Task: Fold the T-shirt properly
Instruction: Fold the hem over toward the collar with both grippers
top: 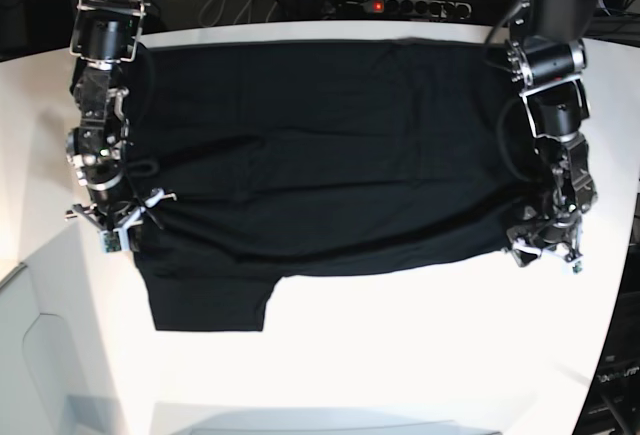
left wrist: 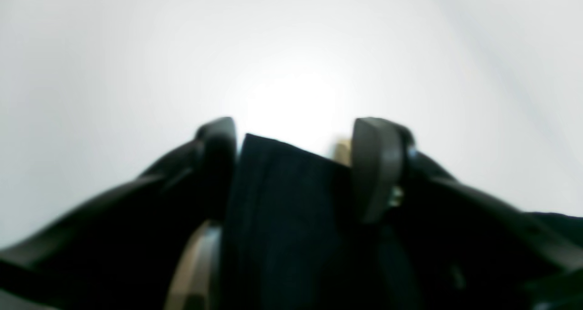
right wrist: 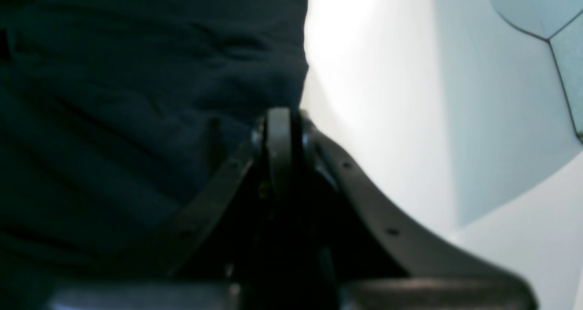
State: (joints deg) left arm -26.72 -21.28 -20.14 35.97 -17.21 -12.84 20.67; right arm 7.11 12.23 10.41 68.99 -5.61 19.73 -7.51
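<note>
Both grippers are at my T-shirt (top: 330, 155): left gripper (left wrist: 294, 164) is still closing on black cloth between its fingers, right gripper (right wrist: 278, 132) is closed on a hem edge. I'd worry uneven pulling drags the fold crooked across the white table (top: 420, 345).

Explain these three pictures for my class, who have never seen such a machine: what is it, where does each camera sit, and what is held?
This is a robot with two arms at a white table. The base view looks down from above; the other two cameras sit on the wrists, just behind the grippers. A large plain black cloth T-shirt lies spread across the table. The left gripper has black cloth between its fingers. The right gripper is closed at the shirt's opposite edge, seemingly pinching it. One sleeve lies out at the near edge.
</note>
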